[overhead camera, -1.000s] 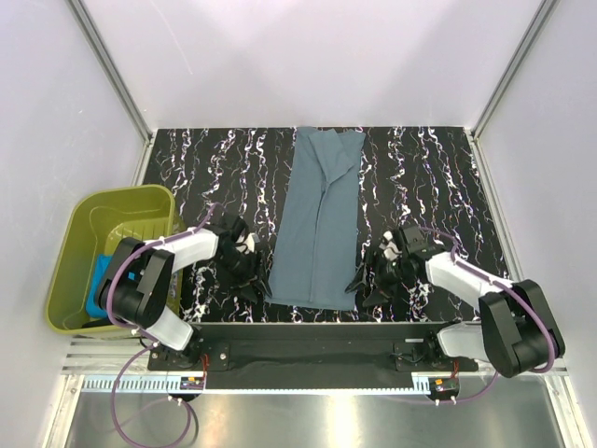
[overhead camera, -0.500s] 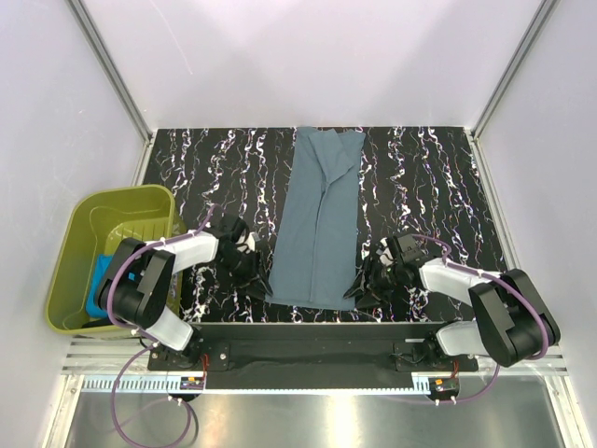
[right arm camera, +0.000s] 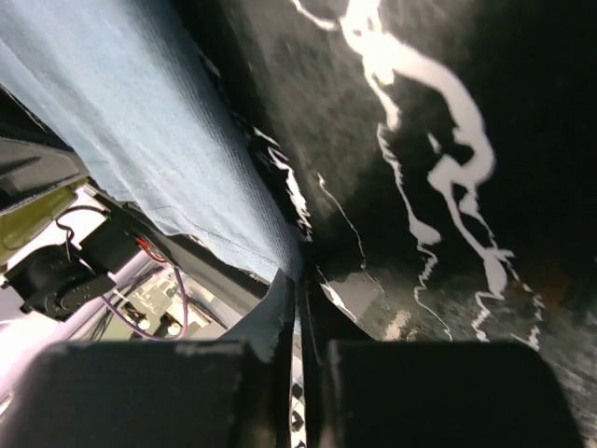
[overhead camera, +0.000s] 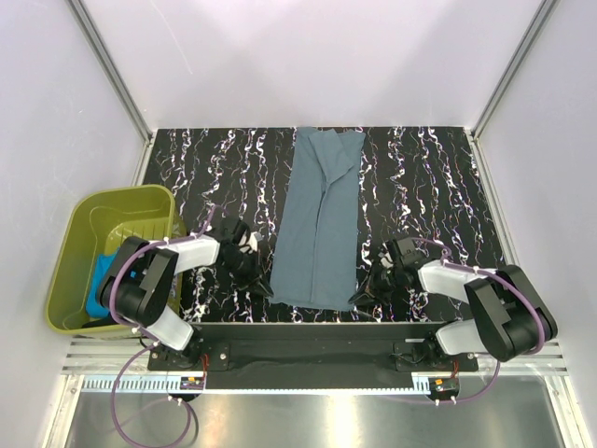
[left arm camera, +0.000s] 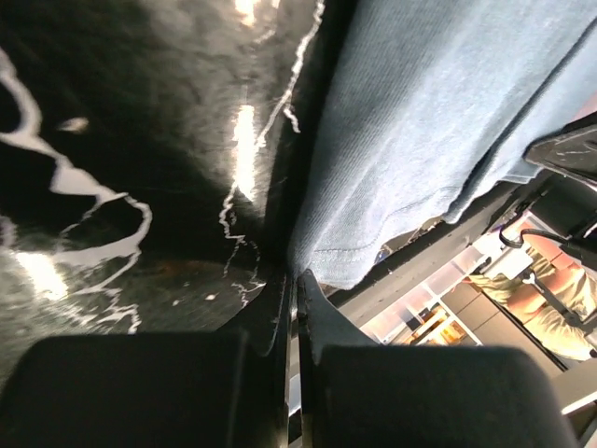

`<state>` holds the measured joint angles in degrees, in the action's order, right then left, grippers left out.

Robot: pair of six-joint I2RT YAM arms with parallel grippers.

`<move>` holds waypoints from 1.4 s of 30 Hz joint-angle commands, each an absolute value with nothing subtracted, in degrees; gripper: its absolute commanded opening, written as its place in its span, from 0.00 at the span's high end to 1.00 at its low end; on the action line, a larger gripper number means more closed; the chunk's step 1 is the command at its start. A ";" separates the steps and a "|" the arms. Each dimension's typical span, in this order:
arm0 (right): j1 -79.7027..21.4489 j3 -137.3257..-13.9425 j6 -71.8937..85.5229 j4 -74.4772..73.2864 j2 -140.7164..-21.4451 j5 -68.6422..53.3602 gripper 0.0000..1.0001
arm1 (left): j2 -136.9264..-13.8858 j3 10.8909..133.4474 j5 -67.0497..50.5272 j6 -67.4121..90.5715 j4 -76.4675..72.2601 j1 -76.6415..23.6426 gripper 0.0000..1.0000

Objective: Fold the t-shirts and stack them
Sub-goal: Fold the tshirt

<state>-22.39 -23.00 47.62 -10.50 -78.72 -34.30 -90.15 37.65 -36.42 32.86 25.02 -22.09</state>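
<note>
The slate grey-blue t-shirt (overhead camera: 315,224) lies as a long narrow strip down the middle of the black marbled table (overhead camera: 429,177), from the far edge to near the front. My left gripper (overhead camera: 264,291) is low at its near left corner and shut on the hem there; the left wrist view shows the cloth (left arm camera: 420,121) meeting the closed tips (left arm camera: 297,280). My right gripper (overhead camera: 358,297) is shut on the near right corner, with the cloth (right arm camera: 159,140) running into its tips (right arm camera: 300,280). A turquoise t-shirt (overhead camera: 99,280) lies in the tub.
The olive-green tub (overhead camera: 75,243) stands off the table's left side, beside the left arm. White walls and metal frame posts close in the back and both sides. The arms' base rail (overhead camera: 308,336) runs along the near edge.
Both grippers have gone from open to shut. The right gripper came down onto the shirt's near right corner; the left moved slightly in to the near left corner.
</note>
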 commanded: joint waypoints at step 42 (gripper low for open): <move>-4.31 -89.90 31.29 -40.25 -115.91 -32.60 1.00 | -117.68 88.41 -36.39 44.73 19.78 -15.73 1.00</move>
<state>-4.84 -85.03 33.56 -38.87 -113.82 -29.95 -116.75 83.99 -36.05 43.59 21.26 -16.51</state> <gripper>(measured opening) 0.017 0.024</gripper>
